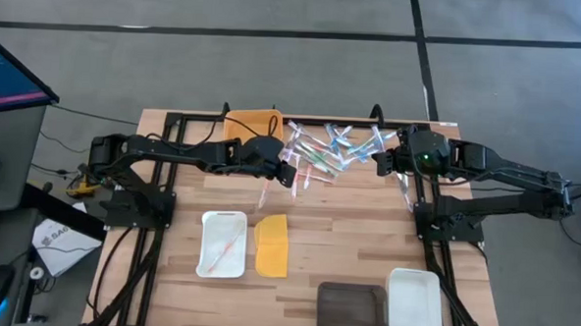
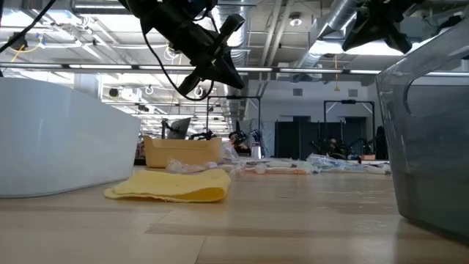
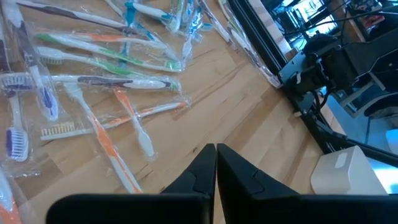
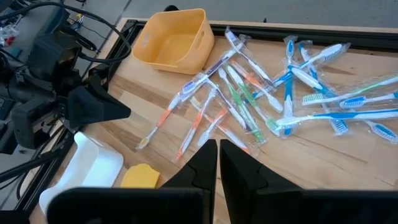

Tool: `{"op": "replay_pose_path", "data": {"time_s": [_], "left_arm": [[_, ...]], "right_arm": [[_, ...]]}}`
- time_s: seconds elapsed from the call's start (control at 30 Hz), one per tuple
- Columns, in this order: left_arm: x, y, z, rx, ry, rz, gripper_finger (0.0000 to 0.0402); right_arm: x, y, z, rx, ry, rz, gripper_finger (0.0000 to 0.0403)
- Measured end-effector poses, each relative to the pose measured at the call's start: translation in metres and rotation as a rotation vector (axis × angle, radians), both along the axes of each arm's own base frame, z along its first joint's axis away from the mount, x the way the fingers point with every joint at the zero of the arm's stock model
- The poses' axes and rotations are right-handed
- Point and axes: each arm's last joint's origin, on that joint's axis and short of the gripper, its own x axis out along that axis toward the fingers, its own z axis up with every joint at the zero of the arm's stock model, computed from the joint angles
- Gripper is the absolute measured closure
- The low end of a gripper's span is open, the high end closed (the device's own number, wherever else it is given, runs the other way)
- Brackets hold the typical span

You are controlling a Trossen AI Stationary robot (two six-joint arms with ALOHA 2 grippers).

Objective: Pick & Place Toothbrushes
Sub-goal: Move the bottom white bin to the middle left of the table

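Wooden bench (image 1: 345,254) carries the toothbrushes (image 1: 325,150) along its far edge, both pincers, left pincer (image 1: 292,175) and right pincer (image 1: 387,165), closed empty beside them.

Plastic, wood and dark matt metal under the workshop lights

The table (image 1: 346,239) is showing pale wooden planks with a smooth, faintly satin finish, and a black matt metal frame (image 1: 174,128) is running round it. The toothbrushes (image 4: 273,93) are looking like glossy coloured plastic, each one lying in a clear crinkled film wrapper that is catching the light. The yellow bin (image 4: 174,40) is showing smooth matt plastic, and the flat yellow cloth is looking soft. The white tray (image 1: 223,244) is looking like smooth, slightly glossy plastic; the grey tray (image 1: 351,308) is appearing smoky and translucent. Both grippers' fingers (image 3: 205,180) are showing matt black plastic.
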Motion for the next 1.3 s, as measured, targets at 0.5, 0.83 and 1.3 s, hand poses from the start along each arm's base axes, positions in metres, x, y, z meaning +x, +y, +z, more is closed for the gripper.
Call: {"op": "replay_pose_path", "data": {"time_s": [0.5, 0.83, 1.3], "left_arm": [[0.0011, 0.0002, 0.0014, 0.003, -0.019, 0.000, 0.0394], [0.0018, 0.0004, 0.0023, 0.005, -0.032, 0.000, 0.0394], [0.0025, 0.0005, 0.0035, 0.008, -0.046, 0.000, 0.0394]], "right_arm": [[0.0000, 0.0000, 0.0000, 0.000, 0.000, 0.000, 0.0386], [0.0000, 0.0000, 0.0000, 0.000, 0.000, 0.000, 0.0386], [0.0000, 0.0000, 0.0000, 0.000, 0.000, 0.000, 0.0386]]}}
